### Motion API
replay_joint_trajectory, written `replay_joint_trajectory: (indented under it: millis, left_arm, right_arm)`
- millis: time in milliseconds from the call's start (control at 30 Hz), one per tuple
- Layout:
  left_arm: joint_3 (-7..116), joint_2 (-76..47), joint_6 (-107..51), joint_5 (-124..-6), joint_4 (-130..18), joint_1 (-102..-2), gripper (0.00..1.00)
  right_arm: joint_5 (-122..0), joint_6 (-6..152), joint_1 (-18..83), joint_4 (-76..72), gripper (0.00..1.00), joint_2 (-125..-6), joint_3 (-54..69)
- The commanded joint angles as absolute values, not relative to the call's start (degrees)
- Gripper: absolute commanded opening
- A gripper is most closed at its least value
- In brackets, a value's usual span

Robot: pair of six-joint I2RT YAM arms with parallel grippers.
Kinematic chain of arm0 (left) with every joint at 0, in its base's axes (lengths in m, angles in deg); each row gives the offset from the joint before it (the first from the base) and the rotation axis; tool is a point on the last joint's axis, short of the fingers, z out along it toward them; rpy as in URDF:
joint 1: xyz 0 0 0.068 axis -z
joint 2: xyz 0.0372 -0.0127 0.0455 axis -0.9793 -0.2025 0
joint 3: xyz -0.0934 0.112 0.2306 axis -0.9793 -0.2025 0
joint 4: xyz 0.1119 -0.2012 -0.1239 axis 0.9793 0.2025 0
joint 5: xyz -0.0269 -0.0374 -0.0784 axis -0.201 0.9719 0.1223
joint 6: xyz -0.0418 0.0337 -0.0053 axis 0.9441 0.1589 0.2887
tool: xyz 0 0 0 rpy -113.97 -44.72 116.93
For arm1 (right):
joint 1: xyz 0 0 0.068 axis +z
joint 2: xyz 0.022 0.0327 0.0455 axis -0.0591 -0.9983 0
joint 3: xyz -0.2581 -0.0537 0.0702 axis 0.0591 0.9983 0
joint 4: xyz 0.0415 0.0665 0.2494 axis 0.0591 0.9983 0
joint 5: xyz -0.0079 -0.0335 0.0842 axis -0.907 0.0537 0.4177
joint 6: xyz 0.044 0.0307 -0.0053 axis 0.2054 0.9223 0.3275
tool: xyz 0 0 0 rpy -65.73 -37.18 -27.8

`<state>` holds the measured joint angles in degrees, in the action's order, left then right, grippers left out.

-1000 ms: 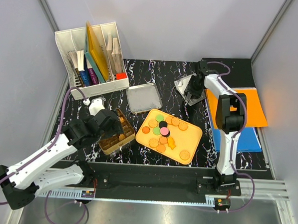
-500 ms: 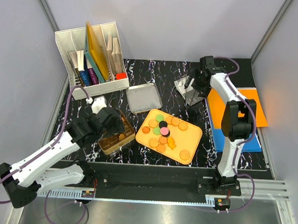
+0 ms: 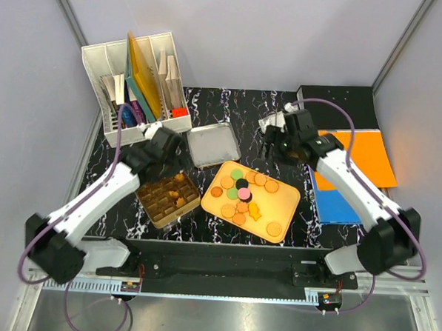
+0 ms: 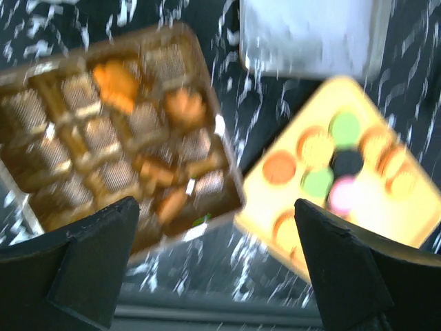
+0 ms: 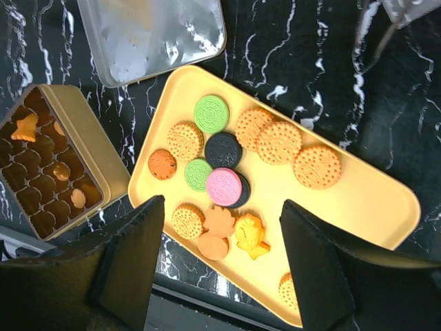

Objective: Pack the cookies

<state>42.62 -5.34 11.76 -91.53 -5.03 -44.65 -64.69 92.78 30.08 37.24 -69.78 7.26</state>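
The cookies (image 3: 243, 195) lie on a yellow tray (image 3: 287, 206) in the middle: tan discs, two green, one pink, dark ones and orange shapes, sharp in the right wrist view (image 5: 224, 186). A gold compartment tin (image 3: 167, 198) left of the tray holds a few cookies (image 4: 117, 79). My left gripper (image 3: 175, 154) hovers open and empty above the tin's far edge; its view is blurred (image 4: 217, 262). My right gripper (image 3: 272, 142) hovers open and empty above the tray's far side (image 5: 224, 269).
The tin's lid (image 3: 213, 144) lies behind the tray. A white file organizer (image 3: 136, 83) stands at the back left. Orange and blue folders (image 3: 355, 161) and a black book (image 3: 336, 97) lie at the right. A clear packet (image 5: 403, 10) lies behind the tray.
My left arm moved level over the tin toward its far edge. My right arm swung from the packet at the back toward the tray.
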Motion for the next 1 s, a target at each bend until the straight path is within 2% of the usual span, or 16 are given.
replay_joint_trajectory:
  millis: [0,200,367,433,467,600,967]
  left_arm:
    - [51.1,-16.9,8.9,-87.2,-13.3,-50.3,0.97]
    - [68.8,-37.3,0.0,-92.2,-11.8,-52.6,0.87]
    - [79.1,-47.5,-2.6,-93.5,-10.3,-54.7,0.72]
    - [80.1,-50.7,-2.4,-93.7,-10.4,-55.7,0.62]
    - [80.1,-51.5,-2.2,-93.3,-10.5,-56.2,0.61]
    - [76.7,-53.8,-3.1,-92.5,-13.8,-57.3,0.57]
    - [70.5,-57.8,-2.2,-87.1,-23.2,-58.8,0.54]
  right_arm:
    - [-64.2,93.2,28.9,33.1,0.73,-56.9,14.9]
    - [-61.4,93.5,28.8,29.0,0.69,-48.2,22.2]
    - [-58.9,95.6,28.8,29.1,0.65,-47.9,24.1]
    - [-58.9,96.1,28.8,28.8,0.62,-48.4,24.7]
    - [-59.3,96.4,28.9,28.8,0.61,-48.6,24.7]
    - [-59.6,97.5,28.8,28.6,0.57,-48.5,24.9]
    - [-60.2,97.9,28.9,28.7,0.57,-50.1,25.9]
